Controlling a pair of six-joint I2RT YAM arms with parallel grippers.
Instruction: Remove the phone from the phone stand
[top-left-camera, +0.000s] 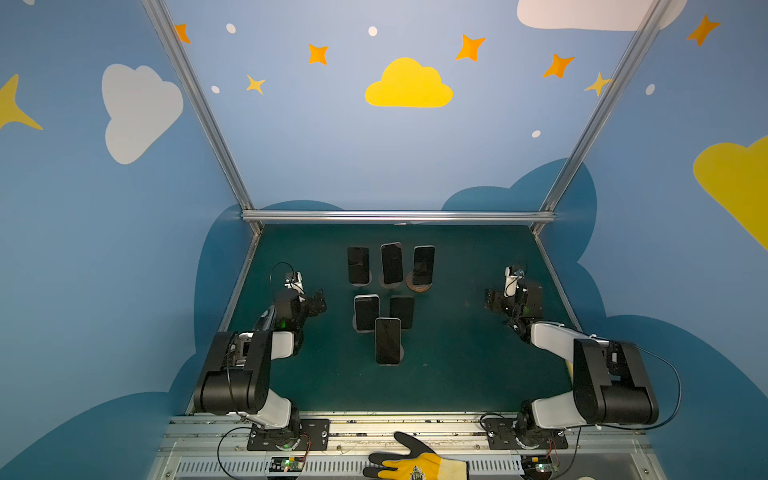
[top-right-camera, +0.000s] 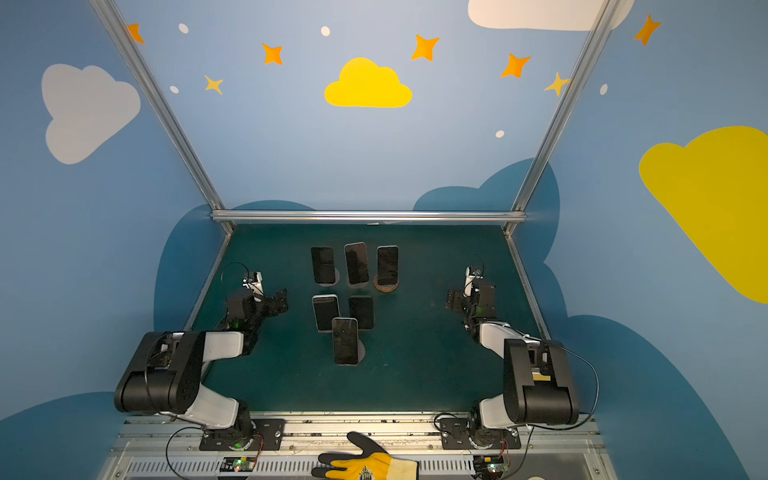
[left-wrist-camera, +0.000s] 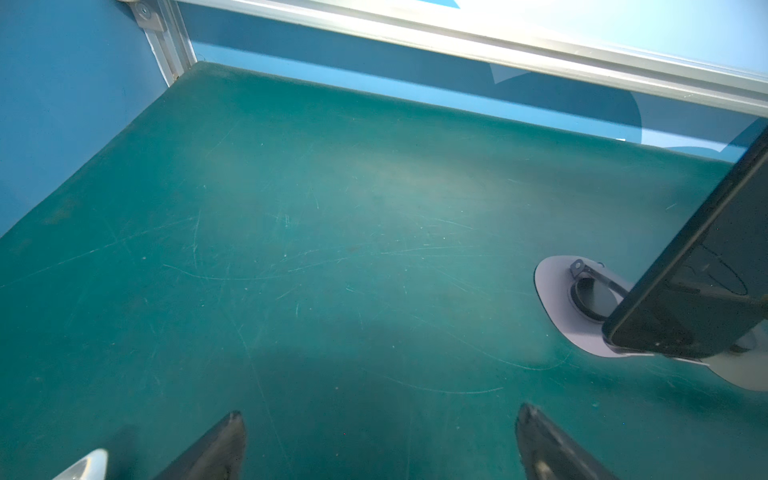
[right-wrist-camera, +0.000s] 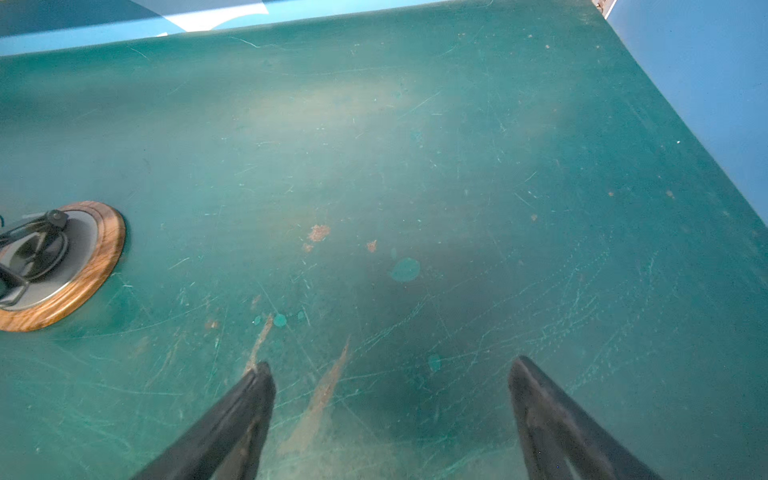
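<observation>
Phones propped upright on stands, between grippers, edges free for pinching; left gripper, right gripper: jaws apart, empty.

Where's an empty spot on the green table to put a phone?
Bare green mat lies between the phones and the right fingers, likewise beside the left fingers, and in front of the nearest phone, toward the metal rail. The middle is crowded: six phones on stands.
</observation>
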